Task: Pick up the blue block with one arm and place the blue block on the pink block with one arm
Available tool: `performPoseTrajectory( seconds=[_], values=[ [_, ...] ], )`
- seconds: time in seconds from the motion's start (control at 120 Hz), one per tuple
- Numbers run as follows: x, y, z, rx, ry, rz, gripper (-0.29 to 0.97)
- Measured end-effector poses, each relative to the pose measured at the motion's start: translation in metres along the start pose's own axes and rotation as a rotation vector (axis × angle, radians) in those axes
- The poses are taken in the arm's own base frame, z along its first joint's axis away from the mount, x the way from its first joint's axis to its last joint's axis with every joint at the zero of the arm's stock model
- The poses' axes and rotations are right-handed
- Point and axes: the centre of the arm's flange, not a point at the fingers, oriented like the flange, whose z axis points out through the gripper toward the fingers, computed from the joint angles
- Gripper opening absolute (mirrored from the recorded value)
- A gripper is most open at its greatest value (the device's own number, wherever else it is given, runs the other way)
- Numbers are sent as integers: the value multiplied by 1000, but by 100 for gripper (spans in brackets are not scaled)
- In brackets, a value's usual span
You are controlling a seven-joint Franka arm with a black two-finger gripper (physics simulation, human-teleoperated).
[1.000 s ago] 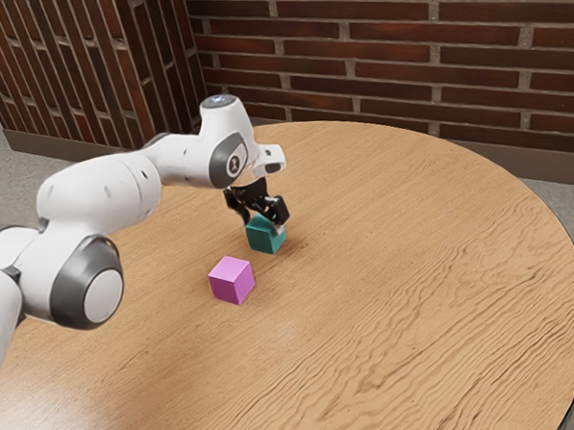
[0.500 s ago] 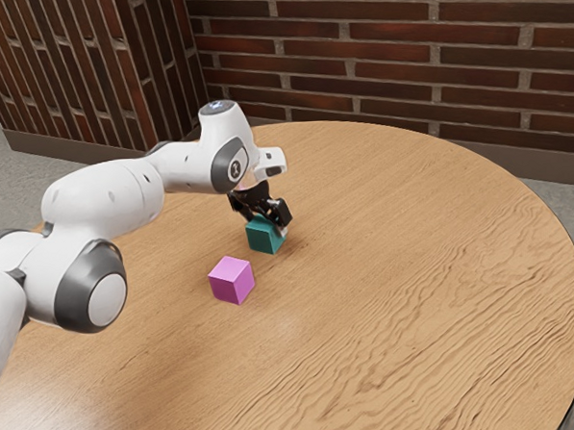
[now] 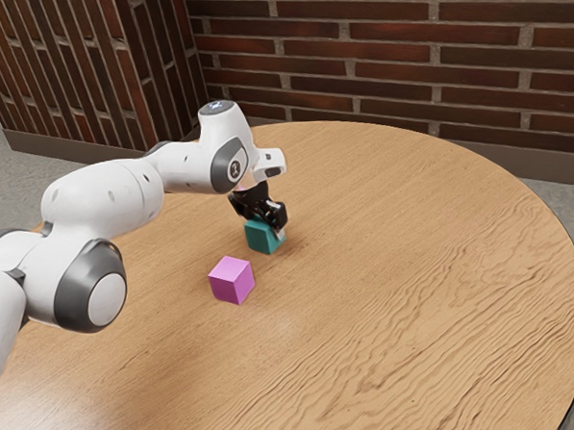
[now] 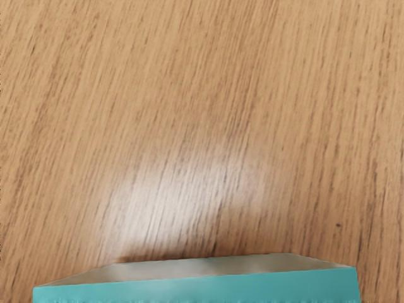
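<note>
Down on blue block [image 3: 260,239], black gripper [image 3: 265,223], clamped or apart cannot tell, pink block [image 3: 232,279] nearby, wooden table [image 3: 415,266].

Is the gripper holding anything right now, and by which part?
The blue block: the gripper has its fingers shut on the block's upper sides, from two opposite faces. The block looks to rest on the table, not yet lifted.
</note>
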Motion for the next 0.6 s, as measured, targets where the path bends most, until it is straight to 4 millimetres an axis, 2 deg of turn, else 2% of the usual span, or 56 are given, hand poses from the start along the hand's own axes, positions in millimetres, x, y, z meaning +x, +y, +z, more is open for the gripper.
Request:
performPoseTrajectory(
  seconds=[0.158, 0.292, 0.442, 0.6],
  values=[
    [-2, -1, -4, 3, 2, -3, 37],
    [-7, 4, -44, 3, 17, -5, 38],
    [-27, 19, -98, 0, 15, -7, 38],
    [-54, 27, -123, 11, -14, -18, 39]
  ],
)
